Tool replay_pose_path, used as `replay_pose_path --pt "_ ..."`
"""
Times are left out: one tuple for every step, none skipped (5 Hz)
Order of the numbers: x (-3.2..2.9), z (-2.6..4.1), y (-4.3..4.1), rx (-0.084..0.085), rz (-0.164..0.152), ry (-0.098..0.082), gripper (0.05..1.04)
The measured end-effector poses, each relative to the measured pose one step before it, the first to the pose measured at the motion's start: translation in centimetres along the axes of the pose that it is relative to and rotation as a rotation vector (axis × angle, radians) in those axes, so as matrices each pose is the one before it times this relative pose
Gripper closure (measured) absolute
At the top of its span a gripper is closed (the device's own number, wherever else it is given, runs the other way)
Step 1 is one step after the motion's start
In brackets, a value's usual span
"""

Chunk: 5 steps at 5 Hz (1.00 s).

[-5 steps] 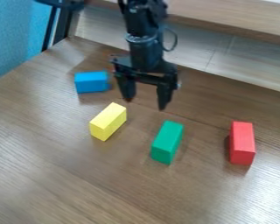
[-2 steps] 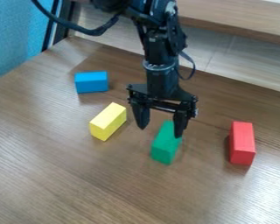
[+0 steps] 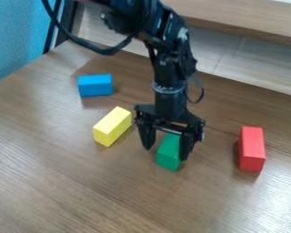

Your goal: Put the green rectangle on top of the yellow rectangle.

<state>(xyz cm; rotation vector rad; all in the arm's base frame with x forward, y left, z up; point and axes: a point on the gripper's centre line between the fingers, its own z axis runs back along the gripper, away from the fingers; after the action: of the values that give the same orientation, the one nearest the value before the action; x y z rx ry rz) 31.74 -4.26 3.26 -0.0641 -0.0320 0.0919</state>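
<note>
My jaws stand wide apart, gripping nothing; my gripper [image 3: 166, 154] hangs at the green rectangle [image 3: 168, 160], just below the frame's centre. I should line up squarely across its long sides, sink low, then close evenly before lifting. I count 1 green rectangle, 1 yellow rectangle [image 3: 112, 126] left of centre, 1 blue block [image 3: 94, 85] upper left, 1 red block [image 3: 252, 149] at right.

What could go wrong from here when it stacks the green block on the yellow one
The open pincer straddles the green block with a gap on the side toward the yellow block, so closing might shove or twist it. The yellow block's top is narrow, so a crooked placement could let the green one tip off.
</note>
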Motion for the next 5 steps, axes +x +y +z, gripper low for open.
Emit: replay_pose_path --pt "-0.27 -0.715 -0.34 0.0073 0.0163 -0.0096 0.392" --pt "-0.151 0.035 -0.227 -0.0116 -0.0152 -0.0055 0.485" --pt "-0.042 1.874 0.688 -0.0243 0.0101 -0.0235 0.485" --pt "-0.017 3.091 3.16 -0.0095 0.064 -0.0554 0.485" --pt "-0.206 1.299 1.869 -0.0005 0.031 -0.0039 0.485"
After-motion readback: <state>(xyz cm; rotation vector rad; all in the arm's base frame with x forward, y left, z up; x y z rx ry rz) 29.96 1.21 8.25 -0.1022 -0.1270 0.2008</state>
